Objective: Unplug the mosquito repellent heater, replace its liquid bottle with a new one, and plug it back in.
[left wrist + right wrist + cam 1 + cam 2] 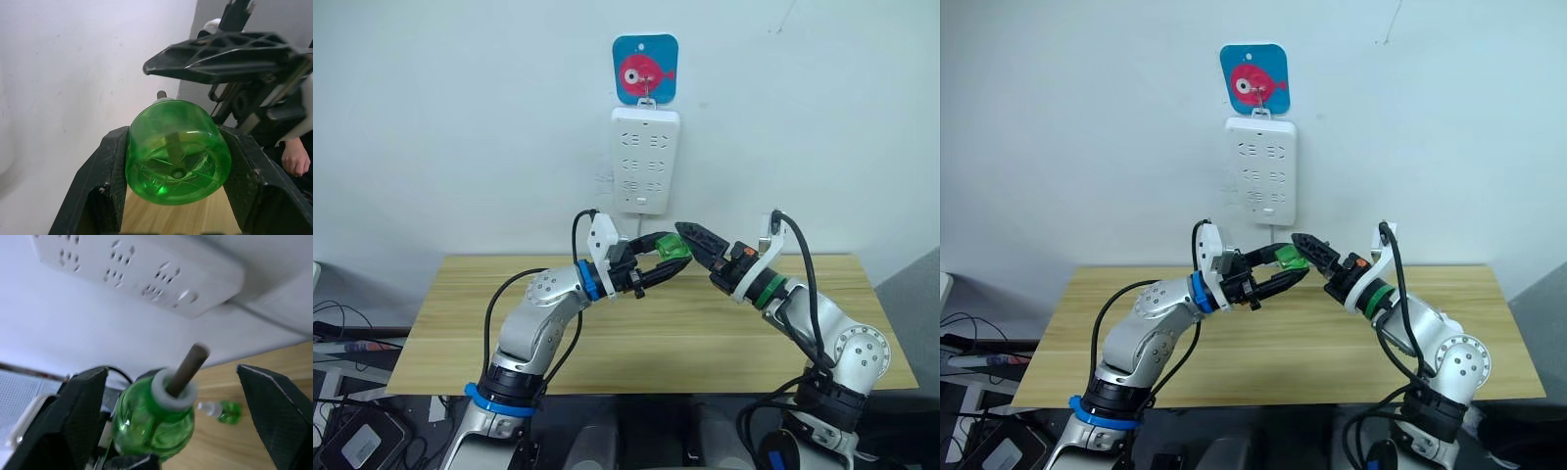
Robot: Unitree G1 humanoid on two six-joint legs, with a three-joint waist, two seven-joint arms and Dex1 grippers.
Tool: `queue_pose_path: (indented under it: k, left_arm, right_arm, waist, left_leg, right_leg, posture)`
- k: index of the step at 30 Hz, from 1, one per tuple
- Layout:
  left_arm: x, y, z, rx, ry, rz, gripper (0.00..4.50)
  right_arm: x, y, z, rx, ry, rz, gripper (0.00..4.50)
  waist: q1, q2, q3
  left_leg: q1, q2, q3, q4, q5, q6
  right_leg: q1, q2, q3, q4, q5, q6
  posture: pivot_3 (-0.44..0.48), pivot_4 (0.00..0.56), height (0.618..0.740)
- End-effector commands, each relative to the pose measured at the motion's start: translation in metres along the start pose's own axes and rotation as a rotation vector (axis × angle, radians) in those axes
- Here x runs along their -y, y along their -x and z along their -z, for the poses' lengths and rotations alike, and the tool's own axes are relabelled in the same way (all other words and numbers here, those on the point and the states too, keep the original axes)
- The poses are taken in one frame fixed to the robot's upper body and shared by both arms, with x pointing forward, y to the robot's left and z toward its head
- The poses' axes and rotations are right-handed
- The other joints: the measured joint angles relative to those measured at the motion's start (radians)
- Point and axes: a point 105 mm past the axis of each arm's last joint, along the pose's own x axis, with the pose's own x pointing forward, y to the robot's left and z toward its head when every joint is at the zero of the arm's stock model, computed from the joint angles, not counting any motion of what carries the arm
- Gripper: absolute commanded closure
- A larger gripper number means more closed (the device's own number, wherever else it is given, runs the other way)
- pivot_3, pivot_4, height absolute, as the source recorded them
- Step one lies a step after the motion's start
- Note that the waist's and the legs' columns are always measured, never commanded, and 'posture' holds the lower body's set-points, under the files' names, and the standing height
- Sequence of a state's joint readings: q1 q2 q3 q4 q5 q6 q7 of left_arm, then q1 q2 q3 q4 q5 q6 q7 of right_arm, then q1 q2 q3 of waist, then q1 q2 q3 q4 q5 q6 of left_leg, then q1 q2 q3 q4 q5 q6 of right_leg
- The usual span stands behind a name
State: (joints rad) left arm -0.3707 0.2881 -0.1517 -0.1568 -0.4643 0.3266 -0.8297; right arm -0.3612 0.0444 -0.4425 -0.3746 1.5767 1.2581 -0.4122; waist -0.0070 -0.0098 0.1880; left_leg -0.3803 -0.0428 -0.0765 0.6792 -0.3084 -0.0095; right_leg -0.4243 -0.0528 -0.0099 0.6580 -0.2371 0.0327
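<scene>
A: Left gripper (658, 266) has its black fingers clamped on a round translucent green bottle (177, 151), held in the air above the wooden table (636, 343), below the white wall power strip (645, 159).

B: Right gripper (171, 426)?

A: Fingers spread, straddling the bottle's brown wick stem (188, 369), not touching. Right wrist view adds a second small green bottle with a white cap (221, 411) standing on the table. Left wrist view adds a person's hand (295, 156).

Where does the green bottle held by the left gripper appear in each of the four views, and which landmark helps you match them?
Left eye view: green bottle at centre, below the power strip.
Right eye view: at centre, between both grippers' tips.
Left wrist view: centre, base towards the camera, clamped between the fingers.
Right wrist view: lower centre, wick towards the camera.
Shared landmark: the bottle's green body.
</scene>
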Motion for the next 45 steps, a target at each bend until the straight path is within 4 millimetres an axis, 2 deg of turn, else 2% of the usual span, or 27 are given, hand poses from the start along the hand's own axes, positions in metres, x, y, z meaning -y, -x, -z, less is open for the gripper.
queue_pose_path:
  k: [1, 6, 8, 15, 16, 18, 21, 23, 25, 27, 29, 33, 34, 39, 45]
  left_arm:
    - [0.006, -0.005, -0.012, 0.039, -0.038, 0.019, 2.17]
    - [0.007, -0.004, -0.012, 0.039, -0.040, 0.021, 2.17]
    - [0.008, -0.004, -0.012, 0.038, -0.040, 0.026, 2.17]
    - [0.010, -0.006, -0.009, 0.021, -0.051, 0.034, 2.17]
    - [0.009, -0.006, -0.008, 0.014, -0.053, 0.036, 1.44]
    - [0.008, -0.005, -0.007, 0.000, -0.057, 0.044, 0.90]
    - [0.004, -0.002, -0.006, -0.050, -0.100, 0.074, 0.01]
    - [0.004, 0.000, -0.003, -0.098, -0.122, 0.109, 0.00]
    - [0.004, 0.001, 0.001, -0.148, -0.157, 0.147, 0.00]
    - [0.005, -0.002, 0.003, -0.176, -0.199, 0.184, 0.00]
    - [0.006, -0.005, 0.003, -0.181, -0.225, 0.201, 0.00]
    - [0.009, -0.016, 0.007, -0.189, -0.259, 0.255, 0.00]
    - [0.009, -0.018, 0.009, -0.196, -0.269, 0.267, 0.00]
    - [0.001, -0.028, 0.004, -0.177, -0.249, 0.261, 0.00]
    - [0.002, -0.035, 0.001, -0.172, -0.230, 0.275, 0.00]
  right_arm:
    - [-0.014, 0.001, -0.002, 0.003, -0.019, -0.060, 1.33]
    - [-0.016, 0.003, 0.000, -0.014, -0.035, -0.055, 3.22]
    - [-0.016, 0.003, 0.000, -0.014, -0.043, -0.053, 3.70]
    - [-0.016, 0.002, -0.003, -0.002, -0.082, -0.049, 3.70]
    - [-0.014, 0.003, -0.005, 0.007, -0.086, -0.041, 3.70]
    - [-0.009, 0.004, -0.009, 0.026, -0.082, -0.021, 3.70]
    - [0.014, 0.013, -0.023, 0.077, 0.034, 0.077, 3.70]
    - [0.031, 0.022, -0.032, 0.107, 0.154, 0.160, 3.70]
    - [0.050, 0.030, -0.037, 0.100, 0.401, 0.282, 3.70]
    - [0.067, 0.036, -0.042, 0.083, 0.726, 0.390, 3.70]
    - [0.079, 0.039, -0.045, 0.078, 0.957, 0.452, 3.70]
    - [0.116, 0.047, -0.049, 0.048, 1.376, 0.617, 3.70]
    - [0.124, 0.047, -0.048, 0.041, 1.429, 0.645, 3.70]
    - [0.157, 0.049, -0.050, 0.083, 1.448, 0.747, 3.70]
    - [0.180, 0.048, -0.050, 0.175, 1.320, 0.808, 3.70]
  waist:
    - [0.000, 0.000, 0.000]
    - [0.000, 0.000, 0.000]
    - [0.000, 0.000, 0.000]
    - [0.000, 0.000, 0.000]
    - [0.000, 0.000, 0.000]
    - [0.001, 0.000, 0.000]
    - [0.006, -0.001, 0.000]
    - [0.008, -0.001, 0.000]
    - [0.008, 0.000, 0.000]
    - [0.007, 0.000, 0.000]
    - [0.004, -0.001, 0.001]
    - [0.001, -0.003, 0.002]
    - [0.000, -0.003, 0.002]
    - [-0.004, -0.003, 0.014]
    - [-0.016, -0.003, 0.041]
  left_leg:
    - [0.000, 0.000, 0.000, 0.000, 0.000, 0.000]
    - [0.000, 0.001, 0.000, 0.000, 0.000, 0.000]
    - [0.000, 0.001, 0.000, 0.000, 0.000, 0.000]
    - [0.000, 0.001, 0.000, 0.000, 0.000, 0.000]
    - [0.000, 0.001, 0.000, 0.000, 0.000, 0.000]
    - [0.000, 0.001, 0.000, 0.000, 0.000, 0.001]
    - [0.000, 0.001, 0.000, 0.000, -0.001, 0.002]
    - [0.000, 0.000, 0.000, 0.000, -0.002, 0.003]
    - [0.000, 0.000, 0.000, 0.000, -0.002, 0.004]
    - [0.000, 0.000, 0.001, 0.000, -0.002, 0.004]
    - [0.001, 0.000, 0.001, 0.000, -0.002, 0.004]
    - [0.001, 0.002, 0.001, 0.000, 0.000, 0.001]
    - [0.001, 0.002, 0.002, 0.000, 0.000, 0.000]
    - [0.001, 0.002, 0.002, 0.001, 0.000, 0.000]
    - [0.001, 0.002, 0.002, 0.001, 0.000, 0.000]
  right_leg:
    - [0.000, 0.000, 0.000, 0.000, 0.000, 0.000]
    - [0.000, 0.000, 0.000, 0.000, 0.000, 0.000]
    - [0.000, 0.000, 0.000, 0.000, 0.000, 0.000]
    - [0.000, 0.001, 0.000, 0.000, 0.000, 0.000]
    - [0.000, 0.001, 0.000, 0.000, 0.000, 0.000]
    - [0.000, 0.001, 0.000, 0.000, 0.000, 0.000]
    - [0.000, 0.001, 0.000, -0.001, 0.000, 0.000]
    - [0.001, 0.003, -0.001, -0.001, 0.000, 0.000]
    - [0.002, 0.005, 0.000, -0.002, 0.000, 0.001]
    - [0.002, 0.005, -0.001, -0.002, -0.001, 0.001]
    - [0.001, 0.007, -0.001, -0.002, -0.001, 0.002]
    - [0.001, 0.007, -0.001, -0.003, -0.001, 0.002]
    - [0.001, 0.007, 0.000, -0.003, -0.001, 0.002]
    - [0.001, 0.003, 0.001, -0.003, -0.001, 0.002]
    - [0.002, 0.002, 0.001, -0.002, -0.001, 0.001]
  posture:
    - [0.045, 0.167, 0.740]
    - [0.045, 0.167, 0.740]
    - [0.045, 0.167, 0.740]
    - [0.043, 0.172, 0.740]
    - [0.043, 0.172, 0.740]
    - [0.044, 0.180, 0.740]
    - [0.045, 0.187, 0.740]
    - [0.042, 0.188, 0.740]
    - [0.032, 0.194, 0.740]
    - [0.021, 0.198, 0.740]
    - [0.011, 0.206, 0.740]
    - [-0.008, 0.222, 0.740]
    - [-0.014, 0.229, 0.740]
    - [-0.028, 0.260, 0.740]
    - [-0.034, 0.294, 0.740]
